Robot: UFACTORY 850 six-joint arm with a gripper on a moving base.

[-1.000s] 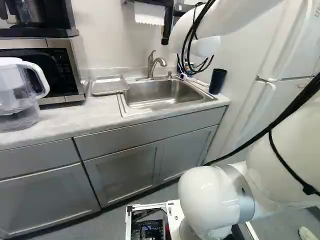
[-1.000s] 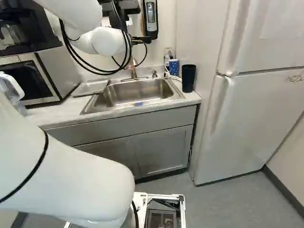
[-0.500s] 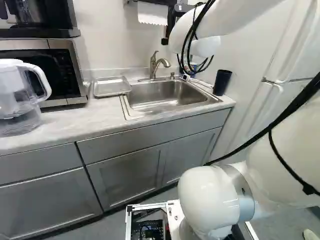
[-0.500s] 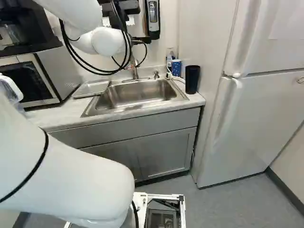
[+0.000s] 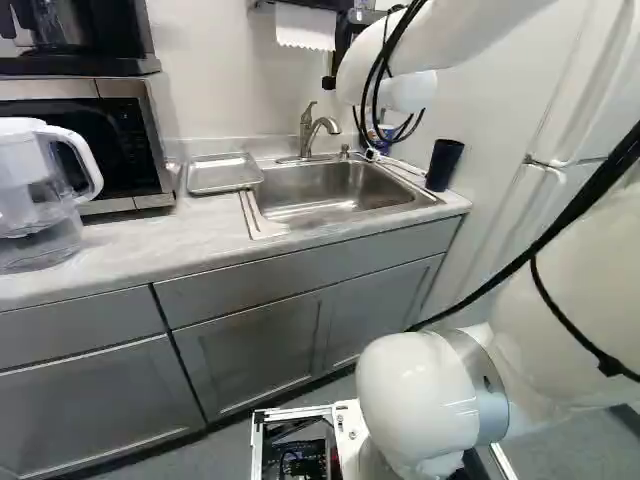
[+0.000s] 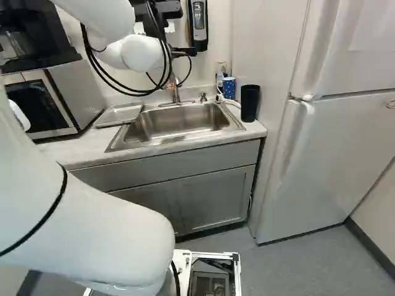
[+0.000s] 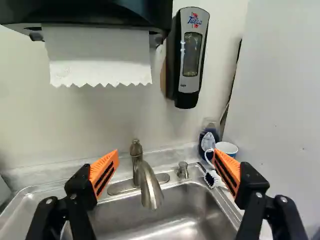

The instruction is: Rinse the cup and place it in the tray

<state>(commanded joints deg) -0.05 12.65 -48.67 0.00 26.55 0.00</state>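
Standing upright at the back corner of the bench [image 5: 150, 235], the blue spotted cup [image 6: 229, 88] is sitting just beside the sink [image 5: 330, 188], near a dark tumbler [image 6: 249, 103] that is rising, also upright, nearer the front edge, beside the refrigerator [image 6: 333, 154]. The shallow metal tray [image 5: 222, 172] is lying at the sink's other side, between the basin and the microwave [image 5: 150, 140].

The claw [image 6: 185, 52] is reaching out over the sink area, mostly hiding behind the white wrist of the arm in both base views. In the wrist view its two fingers are standing wide apart, gripping nothing. The faucet [image 7: 150, 187] is showing ahead, between the orange pads [image 7: 105, 172], its spout pointing down over the basin. The cup's pale rim is peeking out just past one fingertip, and a dark soap bottle [image 7: 209, 142] is standing right behind it. A white brush [image 7: 214, 178] is resting by the sink's rim, near that same finger.

Higher on the wall, a sheet of paper towel [image 7: 100, 62] is hanging beside a soap dispenser [image 7: 192, 55]. A clear pitcher [image 5: 30, 195] is standing before the microwave.
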